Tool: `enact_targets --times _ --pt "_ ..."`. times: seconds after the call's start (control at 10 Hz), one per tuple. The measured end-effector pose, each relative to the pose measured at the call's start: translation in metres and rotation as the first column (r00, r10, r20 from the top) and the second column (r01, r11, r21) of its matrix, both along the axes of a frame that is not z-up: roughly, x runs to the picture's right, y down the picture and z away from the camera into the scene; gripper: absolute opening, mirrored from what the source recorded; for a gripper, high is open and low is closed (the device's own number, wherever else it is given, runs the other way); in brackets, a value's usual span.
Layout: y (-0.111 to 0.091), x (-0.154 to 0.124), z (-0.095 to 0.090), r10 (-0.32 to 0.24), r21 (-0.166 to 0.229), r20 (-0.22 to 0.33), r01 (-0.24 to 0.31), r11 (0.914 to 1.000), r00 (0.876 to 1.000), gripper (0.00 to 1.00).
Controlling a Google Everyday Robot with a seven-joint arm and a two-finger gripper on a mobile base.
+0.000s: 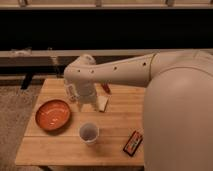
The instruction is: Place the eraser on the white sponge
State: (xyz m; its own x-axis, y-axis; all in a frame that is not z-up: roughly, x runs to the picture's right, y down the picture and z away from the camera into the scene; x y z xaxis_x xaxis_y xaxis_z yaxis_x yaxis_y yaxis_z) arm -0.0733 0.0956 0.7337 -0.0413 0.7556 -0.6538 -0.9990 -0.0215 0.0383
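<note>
The eraser (133, 143), a flat black block with a red-orange panel, lies near the front right of the wooden table (115, 122). The white sponge (103, 103), a cream pad, lies mid-table, partly hidden behind my arm. My gripper (87, 105) hangs down from the white arm just left of the sponge, over the table's middle, far from the eraser. I see nothing held in it.
An orange bowl (52, 114) sits at the table's left. A white paper cup (89, 133) stands in front of the gripper. A small red oblong item (105, 88) lies behind the sponge. My large white arm covers the right side.
</note>
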Motion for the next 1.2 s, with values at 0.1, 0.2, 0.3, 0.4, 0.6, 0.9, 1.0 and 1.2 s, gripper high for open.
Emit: enact_targets --times 0.1,0.2,0.3,0.4,0.6,0.9,1.0,1.2 --pt "-0.007 0.019 0.013 0.024 0.008 -0.035 -0.024 0.9997 0.999 0.65" --pt "-0.012 0.043 0.025 0.050 0.011 -0.074 -0.049 0.9987 0.996 0.65" --pt "-0.011 0.067 0.030 0.072 0.009 -0.111 -0.072 0.9974 0.991 0.65" --pt "-0.004 0.098 0.032 0.100 0.007 -0.159 -0.101 0.9949 0.982 0.65" --pt "0.008 0.137 0.027 0.153 0.006 -0.215 -0.156 0.9878 0.965 0.65" --pt "0.044 0.180 0.010 0.251 -0.026 -0.279 -0.269 0.9628 0.927 0.65" --pt "0.059 0.180 0.004 0.282 -0.047 -0.289 -0.308 0.9502 0.915 0.65" --pt "0.097 0.190 -0.004 0.355 -0.087 -0.315 -0.399 0.9127 0.880 0.65"
